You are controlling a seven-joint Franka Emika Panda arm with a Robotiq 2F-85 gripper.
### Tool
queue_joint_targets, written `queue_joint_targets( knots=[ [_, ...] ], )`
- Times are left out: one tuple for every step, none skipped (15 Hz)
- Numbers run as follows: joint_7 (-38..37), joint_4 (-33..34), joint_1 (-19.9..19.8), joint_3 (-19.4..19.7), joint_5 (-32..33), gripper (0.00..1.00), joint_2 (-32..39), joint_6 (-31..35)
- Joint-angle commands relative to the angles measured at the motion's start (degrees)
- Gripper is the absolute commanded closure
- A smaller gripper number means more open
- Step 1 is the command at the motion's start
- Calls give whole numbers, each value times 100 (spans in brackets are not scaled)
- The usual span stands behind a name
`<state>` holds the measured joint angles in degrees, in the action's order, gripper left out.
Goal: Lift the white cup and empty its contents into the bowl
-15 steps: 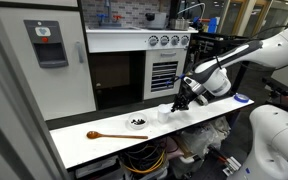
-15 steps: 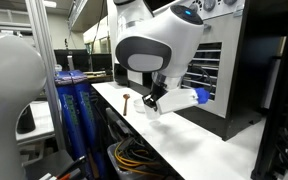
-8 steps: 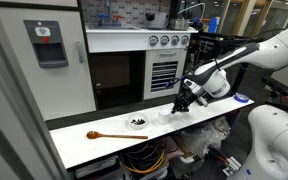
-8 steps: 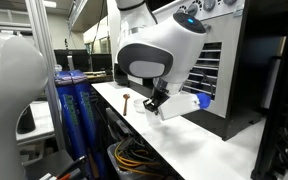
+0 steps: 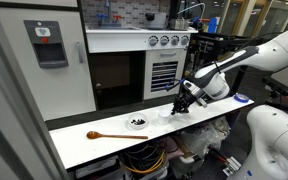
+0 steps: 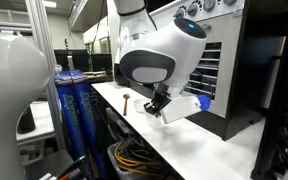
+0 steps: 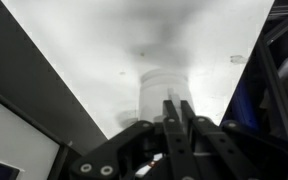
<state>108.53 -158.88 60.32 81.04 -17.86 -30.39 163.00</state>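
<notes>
My gripper (image 5: 180, 106) (image 7: 174, 103) hangs low over the white table, to the right of the bowl (image 5: 144, 125). Its fingers are shut on the wall of the white cup (image 7: 159, 85). The cup shows as a plain white cylinder just beyond the fingertips. In an exterior view it sits beside the black fingers (image 6: 161, 103) as a white shape (image 6: 182, 105). Its inside is hidden. Dark bits, the contents (image 5: 137, 122), lie in the shallow white bowl. Whether the cup touches the table I cannot tell.
A brown wooden spoon (image 5: 104, 134) lies left of the bowl. A dark oven front (image 5: 164, 72) stands behind the table. Something blue (image 5: 242, 100) lies at the table's right end. A second white robot (image 5: 274, 140) stands at front right. Cables (image 5: 144, 158) hang under the table.
The gripper has drifted slightly down, with the cup moving along with it. The fingers stayed shut.
</notes>
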Motion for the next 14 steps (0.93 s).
queue_joint_targets(
  knots=[
    [124,57,292,267,-27,98,-99,179],
    [-127,33,288,337,324,98,-212,202],
    [-159,42,327,380,407,98,-207,214],
    [-239,45,356,426,523,98,-211,226],
    [-319,54,383,471,631,76,-217,223],
    [-392,53,384,493,733,65,-240,222],
    [-450,58,407,532,825,59,-263,224],
    [-512,60,416,560,912,51,-280,223],
    [-570,62,424,584,995,45,-290,221],
    [-626,65,433,596,1070,37,-288,219],
    [-681,69,420,582,1138,31,-283,199],
    [-745,76,422,573,1194,25,-265,187],
    [-820,90,406,533,1250,17,-233,153],
    [-890,97,392,501,1304,11,-215,152]
  ],
)
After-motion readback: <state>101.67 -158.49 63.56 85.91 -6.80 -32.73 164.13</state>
